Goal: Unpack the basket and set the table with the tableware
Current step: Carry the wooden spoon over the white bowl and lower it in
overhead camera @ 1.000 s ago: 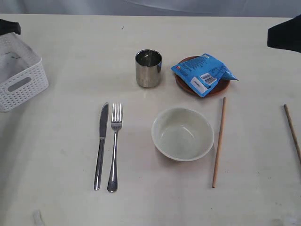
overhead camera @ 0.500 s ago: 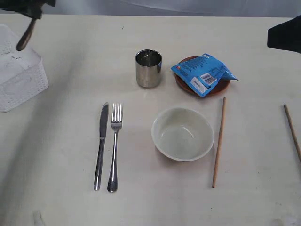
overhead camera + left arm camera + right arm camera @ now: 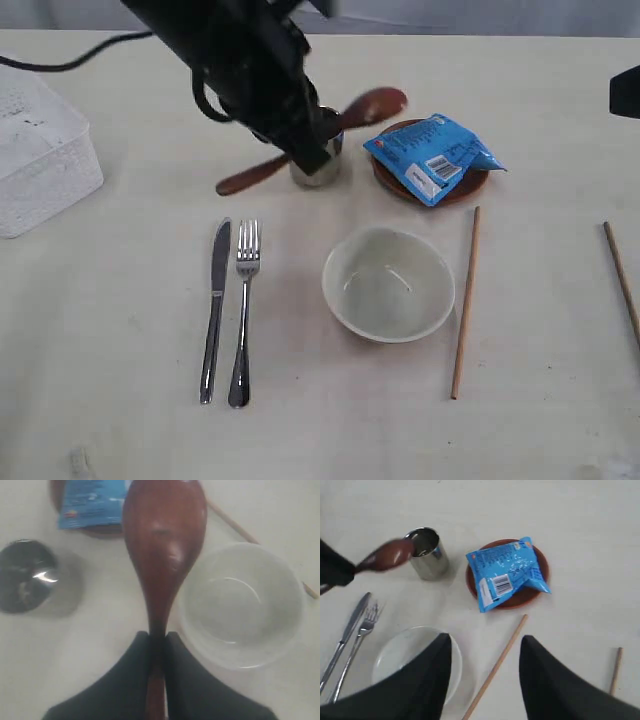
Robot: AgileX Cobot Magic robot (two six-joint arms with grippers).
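Close by the steel cup (image 3: 426, 554), the left gripper (image 3: 157, 639) pinched the dark red spoon (image 3: 162, 545) by its handle, off the table (image 3: 120, 300). The right gripper (image 3: 484, 645) hung partly open, holding nothing. Knife (image 3: 213, 310), fork (image 3: 243, 310), bowl (image 3: 388, 285) and chopsticks (image 3: 465, 300) lay set out, with the white basket (image 3: 45, 170) at the left edge.

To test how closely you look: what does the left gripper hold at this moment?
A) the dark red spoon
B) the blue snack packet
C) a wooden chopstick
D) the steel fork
A: the left gripper is clamped on the handle of the dark red spoon, whereas the fork lies ungripped.
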